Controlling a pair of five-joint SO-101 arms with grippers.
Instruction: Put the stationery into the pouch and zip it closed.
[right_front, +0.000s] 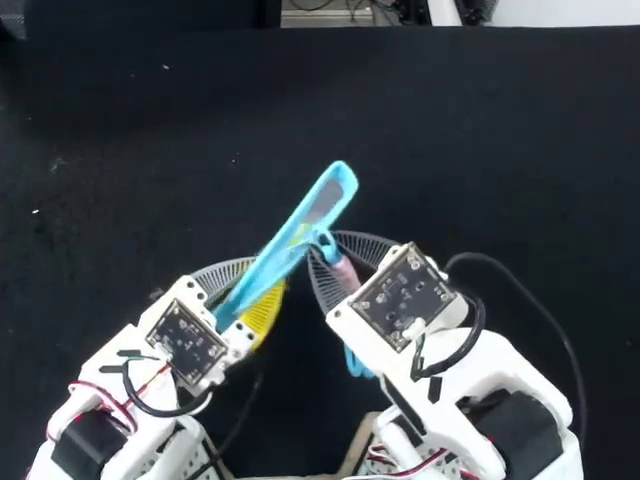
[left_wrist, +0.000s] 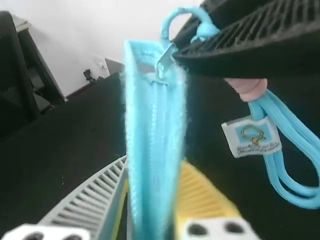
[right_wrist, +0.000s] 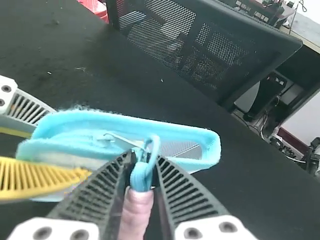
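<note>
Above the dark worktop (right_front: 480, 140), near the lower middle of the high view, the blue pouch (right_front: 300, 235) hung clear of the surface and slanted toward about 1 o'clock. The left end effector (right_front: 250, 295) had its grey and yellow jaws clamped on the pouch's near end. The right end effector (right_front: 325, 250), coming in from about 5 o'clock, had its black jaws pinched tight on the zip pull (right_wrist: 147, 150).

The pouch looked light, soft and floppy, likely to buckle unless one end was anchored while the slider was drawn away from it. The small metal tab seemed slippery, so the cord at the pull offered the surer hold.

The left wrist view showed a blue cord loop (left_wrist: 285, 150) with a small label (left_wrist: 251, 136) dangling under the black jaws. The right wrist view looked across the zip line, where a gap beyond the slider suggested the mouth was only partly shut. It also showed a pink rounded piece (right_wrist: 134, 210) between the jaws, though what it was could not be told.
</note>
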